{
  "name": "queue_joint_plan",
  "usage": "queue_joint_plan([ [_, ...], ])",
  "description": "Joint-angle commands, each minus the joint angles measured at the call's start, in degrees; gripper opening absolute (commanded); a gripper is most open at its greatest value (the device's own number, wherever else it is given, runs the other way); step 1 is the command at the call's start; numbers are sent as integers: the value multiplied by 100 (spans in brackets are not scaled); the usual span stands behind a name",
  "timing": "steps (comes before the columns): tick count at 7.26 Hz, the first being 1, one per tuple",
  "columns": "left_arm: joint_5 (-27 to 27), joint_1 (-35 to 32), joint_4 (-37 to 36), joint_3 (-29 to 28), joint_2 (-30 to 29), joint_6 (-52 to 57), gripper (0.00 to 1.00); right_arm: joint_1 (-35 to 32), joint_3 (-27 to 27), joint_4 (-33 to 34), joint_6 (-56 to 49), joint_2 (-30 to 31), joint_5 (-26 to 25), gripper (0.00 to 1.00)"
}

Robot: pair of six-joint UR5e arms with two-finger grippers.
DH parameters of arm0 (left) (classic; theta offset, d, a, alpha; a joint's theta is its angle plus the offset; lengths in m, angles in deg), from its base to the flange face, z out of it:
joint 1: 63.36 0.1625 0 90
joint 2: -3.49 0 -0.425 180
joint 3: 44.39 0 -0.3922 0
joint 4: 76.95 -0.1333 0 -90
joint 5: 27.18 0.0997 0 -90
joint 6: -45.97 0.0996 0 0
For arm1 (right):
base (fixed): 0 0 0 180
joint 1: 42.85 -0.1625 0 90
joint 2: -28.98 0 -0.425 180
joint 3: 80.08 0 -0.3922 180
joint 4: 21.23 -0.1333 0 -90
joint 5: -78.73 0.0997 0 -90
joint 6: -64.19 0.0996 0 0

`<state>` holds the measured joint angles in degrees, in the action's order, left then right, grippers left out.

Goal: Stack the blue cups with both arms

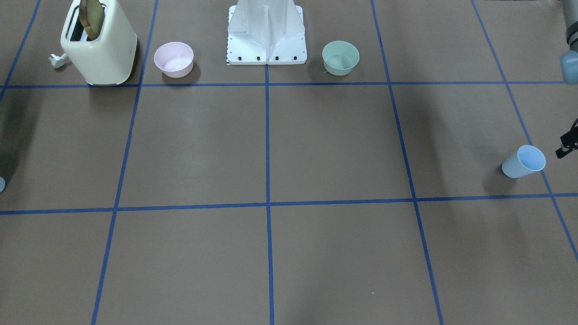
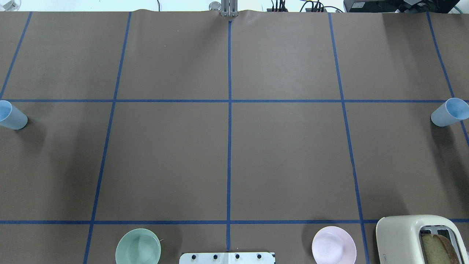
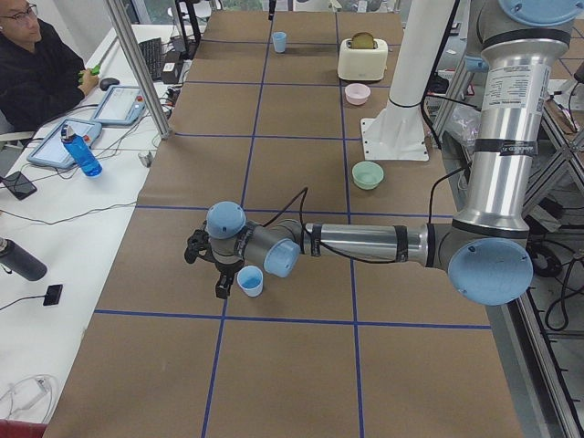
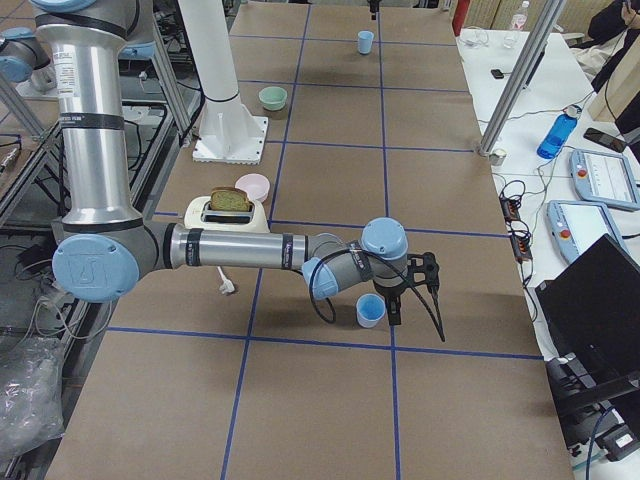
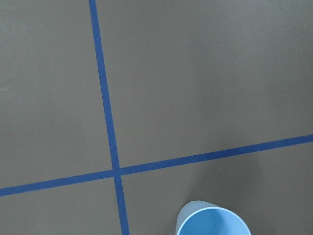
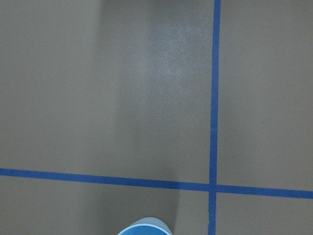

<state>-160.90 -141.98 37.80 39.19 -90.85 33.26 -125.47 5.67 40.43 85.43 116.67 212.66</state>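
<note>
- The left cup (image 2: 11, 115) stood upright at the table's (image 2: 285, 157) left edge, with the left gripper (image 3: 208, 269) beside it; its jaws stood wide open
- The right cup (image 2: 449, 112) stood at the right edge, with the right gripper (image 4: 410, 288) beside it, jaws equally wide open
- Both cups looked light and slick; you'd pinch one wall near the rim

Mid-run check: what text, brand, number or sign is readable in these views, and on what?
Nothing can be read in any view.
Printed band on the silver-grey tubular left arm: too small to read.
Printed band on the silver-grey tubular right arm: blurred.
Small mark low on the cream plastic toaster: too small.
Left pale-blue plastic cup and right pale-blue plastic cup: plain.
</note>
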Motion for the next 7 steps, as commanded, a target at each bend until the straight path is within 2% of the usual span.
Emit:
queue_joint_plan([
  [1,153,276,415,-315,-23,-20,98,0,-15,-49,65,-6,36,100],
  [7,241,567,425,-404,-15,-21,97,18,-112,-22,64,-76,27,100],
])
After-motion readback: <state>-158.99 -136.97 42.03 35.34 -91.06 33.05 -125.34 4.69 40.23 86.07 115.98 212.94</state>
